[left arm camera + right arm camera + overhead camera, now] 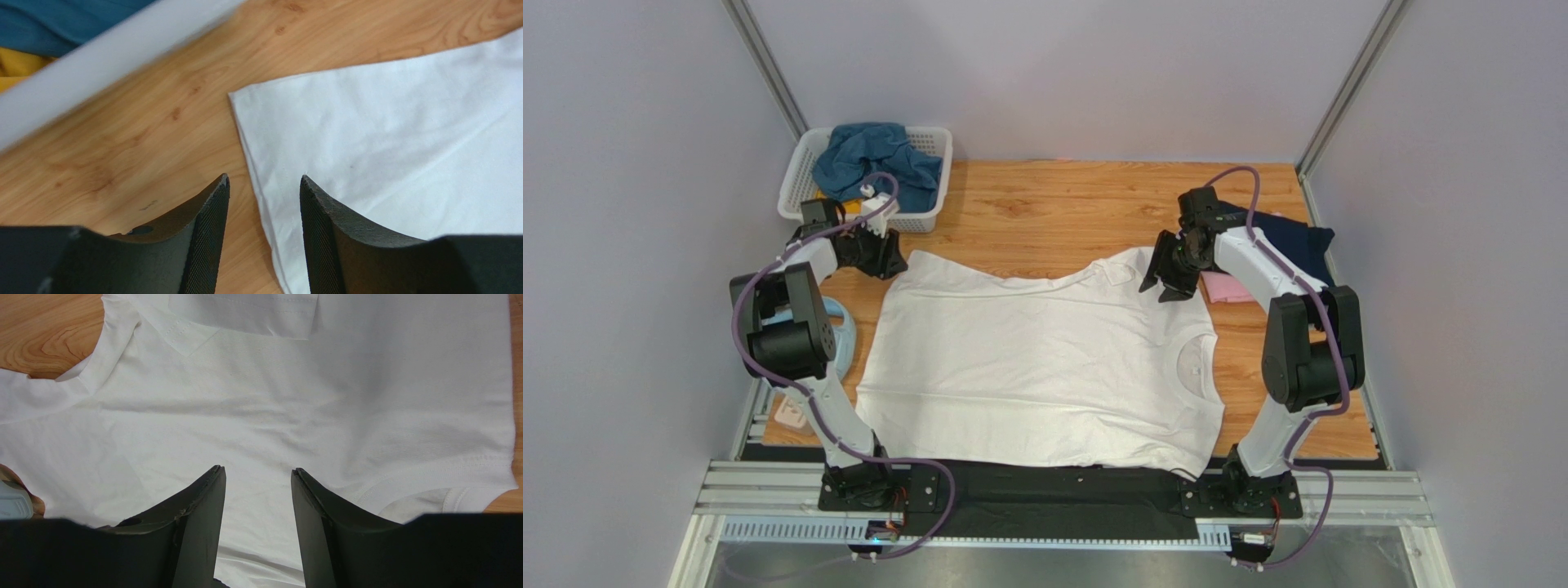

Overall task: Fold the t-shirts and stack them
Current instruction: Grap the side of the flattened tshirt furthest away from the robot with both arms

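**Q:** Where does the white t-shirt (pixel 1038 355) lie?
**A:** Flat on the table (pixel 1063 202), long axis left to right, collar toward the right edge.
**Q:** And the fingers?
**A:** Both pairs are apart and hold nothing. The left gripper (pixel 264 179) straddles the hem edge toward the table's far-left corner. The right gripper (pixel 256 470) sits over the far shoulder, nearer the collar.

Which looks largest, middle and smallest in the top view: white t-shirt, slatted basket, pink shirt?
1. White t-shirt.
2. Slatted basket.
3. Pink shirt, though the right arm hides part of it.
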You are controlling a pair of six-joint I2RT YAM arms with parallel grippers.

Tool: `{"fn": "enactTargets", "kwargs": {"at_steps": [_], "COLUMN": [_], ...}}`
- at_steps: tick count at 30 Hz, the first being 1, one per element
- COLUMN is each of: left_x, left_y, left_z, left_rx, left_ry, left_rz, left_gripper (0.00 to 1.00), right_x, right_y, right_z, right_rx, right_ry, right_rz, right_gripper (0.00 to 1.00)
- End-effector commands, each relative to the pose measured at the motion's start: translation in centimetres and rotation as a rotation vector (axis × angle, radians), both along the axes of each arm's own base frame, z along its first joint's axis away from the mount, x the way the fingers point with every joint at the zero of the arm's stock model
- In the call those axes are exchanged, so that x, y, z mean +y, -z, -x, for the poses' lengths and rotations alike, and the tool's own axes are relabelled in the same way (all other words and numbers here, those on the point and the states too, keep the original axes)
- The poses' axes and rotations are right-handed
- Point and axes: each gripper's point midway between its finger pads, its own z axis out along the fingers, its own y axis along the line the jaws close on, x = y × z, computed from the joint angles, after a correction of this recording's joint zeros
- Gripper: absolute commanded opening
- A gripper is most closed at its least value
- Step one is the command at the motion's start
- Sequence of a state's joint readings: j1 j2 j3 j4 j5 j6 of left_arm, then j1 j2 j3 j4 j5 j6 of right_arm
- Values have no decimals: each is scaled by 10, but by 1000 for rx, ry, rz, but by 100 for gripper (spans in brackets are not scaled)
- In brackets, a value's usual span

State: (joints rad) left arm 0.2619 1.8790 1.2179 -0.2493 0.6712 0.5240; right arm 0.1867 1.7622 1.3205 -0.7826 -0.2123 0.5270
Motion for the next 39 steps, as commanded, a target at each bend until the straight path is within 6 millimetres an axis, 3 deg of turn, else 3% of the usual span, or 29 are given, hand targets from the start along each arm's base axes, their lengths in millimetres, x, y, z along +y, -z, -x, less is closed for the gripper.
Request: {"fn": "enactTargets", "kwargs": {"at_steps": [1,7,25,34,36,39], "left_x": [-24,-19,-16,-24,-24,-23], "left_y": [0,19,18,21,21,24], "left_z": [22,25,-8,-8,-9,-9], "left_rx": [38,105,147,139,138,148], "left_ry": [180,166,133,178,176,166], "left_rz": [40,3,-18,-83,-84,-83], "left_gripper": [53,53,53,62,61,48], "right_x": [5,5,6,4,1,-2], "right_y": [-6,-7,-3,1,6,12], "right_z": [-6,-8,-8,-23,-30,-44], "right_rx": [-37,-39,-36,-33,-20,-14], "right_ry": [1,5,-2,2,11,26], "right_rz": [-23,-24,-22,2,14,26], "right_gripper": [50,50,50,50,49,50]}}
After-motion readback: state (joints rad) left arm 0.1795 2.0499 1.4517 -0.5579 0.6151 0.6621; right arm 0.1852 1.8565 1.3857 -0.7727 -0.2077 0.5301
